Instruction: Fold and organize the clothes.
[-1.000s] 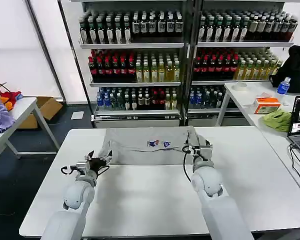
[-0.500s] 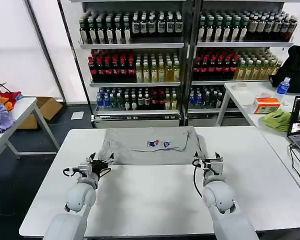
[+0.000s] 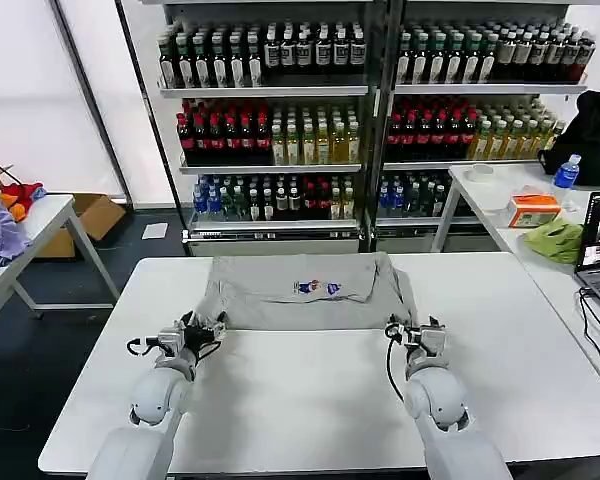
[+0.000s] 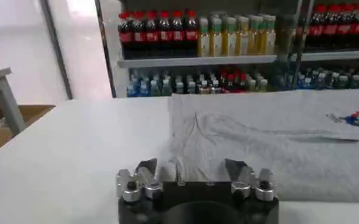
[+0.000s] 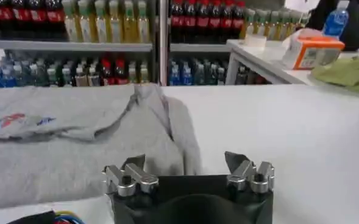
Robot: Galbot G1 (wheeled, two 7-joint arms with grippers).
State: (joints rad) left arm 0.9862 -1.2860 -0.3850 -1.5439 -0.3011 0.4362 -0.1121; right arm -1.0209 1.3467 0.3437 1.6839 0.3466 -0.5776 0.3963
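Watching from beside the surface (image 3: 280, 400), I see the grey shirt (image 3: 300, 292) lying across the far half of it, already doubled over into a wide band, with the left gripper (image 3: 202, 328) at its near-left corner and the right gripper (image 3: 417, 333) just off its near-right edge. Both sets of jaws stand open and hold nothing; the wrist views show bare fingers with fabric just beyond them. The trouble I would expect is an uneven pinch: the right side is bunched into a raised ridge (image 5: 161, 112) where a sleeve seems tucked under, so jaws closing there could catch only the top layer, or several layers at once, and drag the fold crooked. If one side bites and the other slides over the cloth, the band would skew and the tidy near edge would be lost. Soft fabric like this may also sag out of a shallow grip once lifted. The shirt's long axis runs left to right, parallel to the surface's near edge, and the small coloured print (image 3: 318, 288) sits face up a little right of centre; I cannot tell for certain which way the neck points.
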